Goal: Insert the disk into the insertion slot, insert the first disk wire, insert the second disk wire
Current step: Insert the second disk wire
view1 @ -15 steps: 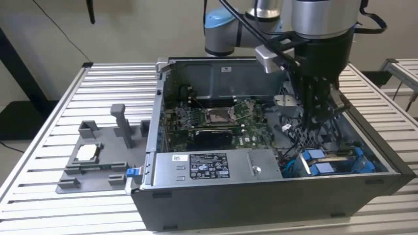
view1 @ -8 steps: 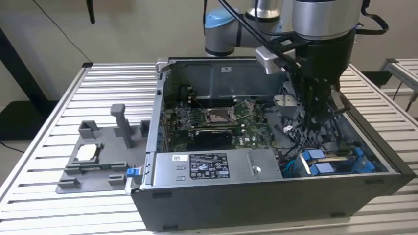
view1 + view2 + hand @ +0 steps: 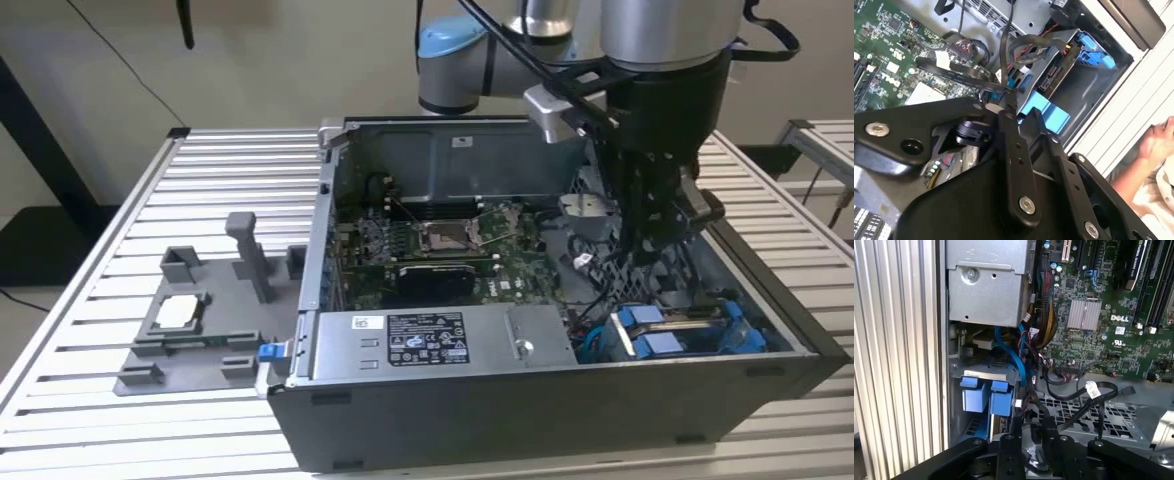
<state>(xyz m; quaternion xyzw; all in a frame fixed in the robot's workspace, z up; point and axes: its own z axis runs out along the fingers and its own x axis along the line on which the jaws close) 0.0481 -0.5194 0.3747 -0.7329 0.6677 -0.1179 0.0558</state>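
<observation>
On the ribbed metal desk (image 3: 107,250), the disk (image 3: 981,395) sits in the insertion slot (image 3: 1089,95), the pincer (image 3: 1004,97) seemingly clenched on a black wire (image 3: 1006,45), which wants square alignment before pushing.

The robot's black hand (image 3: 657,235) is hiding its own fingertips among dark cables inside the open grey computer case (image 3: 534,400). A person's blurred arm (image 3: 1146,160) is running off the second wrist view's edge.
</observation>
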